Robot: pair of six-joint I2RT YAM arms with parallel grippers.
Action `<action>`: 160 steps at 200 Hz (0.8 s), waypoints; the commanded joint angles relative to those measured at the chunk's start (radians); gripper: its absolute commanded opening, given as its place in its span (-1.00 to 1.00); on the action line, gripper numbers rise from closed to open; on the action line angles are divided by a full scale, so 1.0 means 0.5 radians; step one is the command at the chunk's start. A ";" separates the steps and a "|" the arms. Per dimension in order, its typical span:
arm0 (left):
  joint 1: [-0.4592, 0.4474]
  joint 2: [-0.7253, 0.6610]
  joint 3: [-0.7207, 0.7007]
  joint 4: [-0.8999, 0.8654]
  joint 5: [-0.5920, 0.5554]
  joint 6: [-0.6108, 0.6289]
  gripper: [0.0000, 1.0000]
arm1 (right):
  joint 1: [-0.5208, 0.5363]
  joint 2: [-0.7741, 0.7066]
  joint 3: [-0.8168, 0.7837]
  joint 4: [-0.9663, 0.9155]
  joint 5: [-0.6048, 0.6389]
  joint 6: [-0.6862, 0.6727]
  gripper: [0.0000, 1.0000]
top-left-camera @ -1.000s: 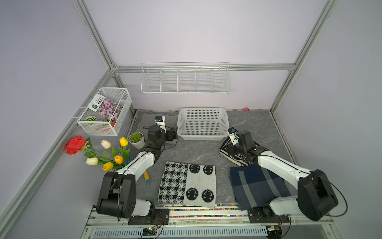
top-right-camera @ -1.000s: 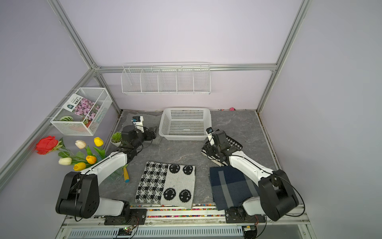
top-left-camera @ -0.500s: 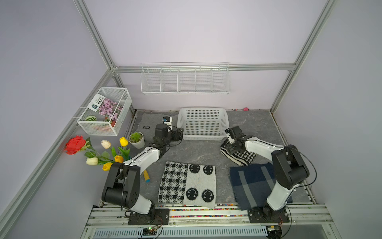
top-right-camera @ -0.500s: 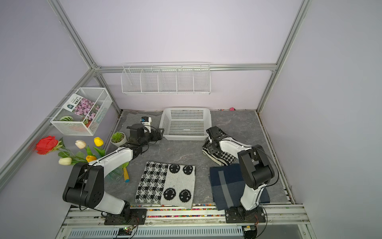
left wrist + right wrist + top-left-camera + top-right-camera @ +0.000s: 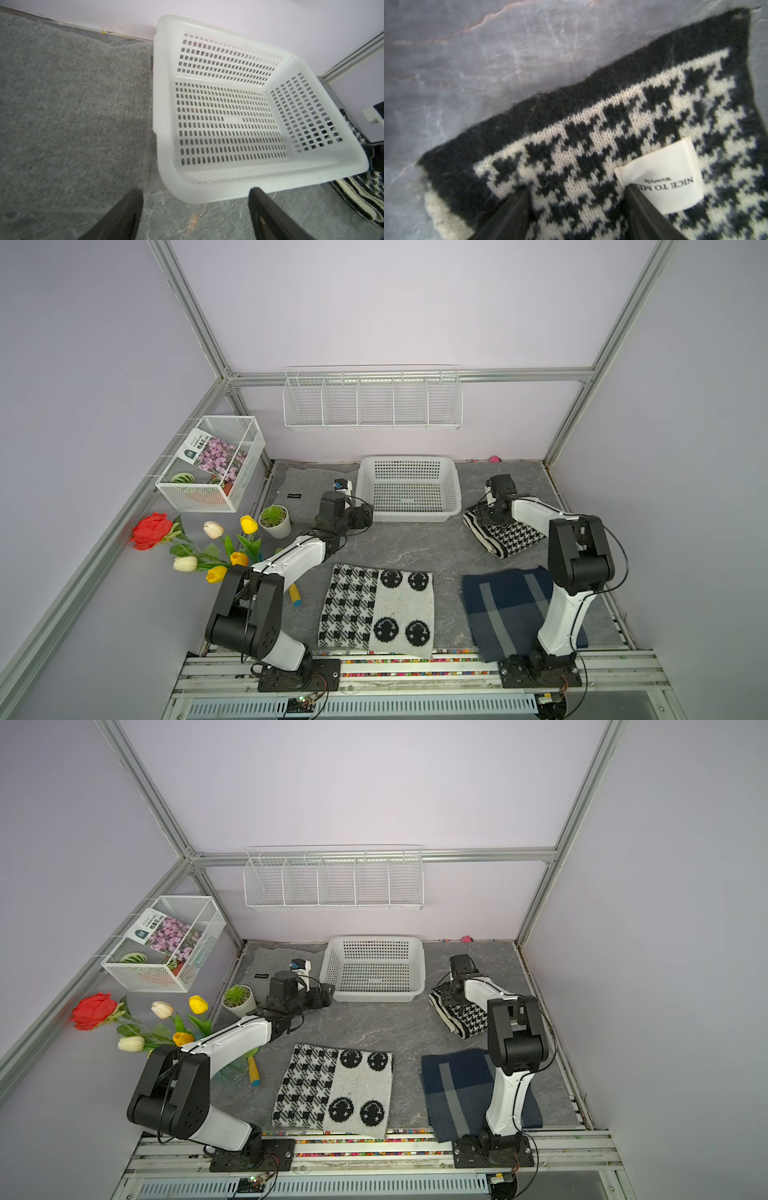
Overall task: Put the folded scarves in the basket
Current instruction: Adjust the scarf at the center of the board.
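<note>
The folded scarf (image 5: 509,536) (image 5: 464,1019), black-and-white houndstooth, lies on the grey floor to the right of the white slotted basket (image 5: 409,517) (image 5: 374,997). My right gripper (image 5: 489,514) (image 5: 576,188) is over the scarf's end nearest the basket. It is open, both fingertips resting on the knit (image 5: 591,116) beside a white label (image 5: 675,172). My left gripper (image 5: 365,515) (image 5: 195,191) is open and holds nothing. It is held up at the front left corner of the basket (image 5: 164,104), not touching it. Nothing lies in the basket.
A flat houndstooth-and-dots cloth (image 5: 378,610) and a navy striped cloth (image 5: 503,605) lie near the front. A grey felt mat (image 5: 307,485), a potted succulent (image 5: 274,520) and tulips (image 5: 216,549) are at the left. A wire-mesh box (image 5: 212,464) and a wire rack (image 5: 372,400) hang on the walls.
The right arm's elbow has swung up and its gripper now rests on the scarf, which has shifted slightly right. The left gripper has moved right, closer to the basket.
</note>
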 commanded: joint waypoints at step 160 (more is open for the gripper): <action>0.013 0.569 0.654 -0.496 -0.147 0.023 -0.20 | 0.427 -1.117 -0.610 -0.041 -0.132 0.172 0.57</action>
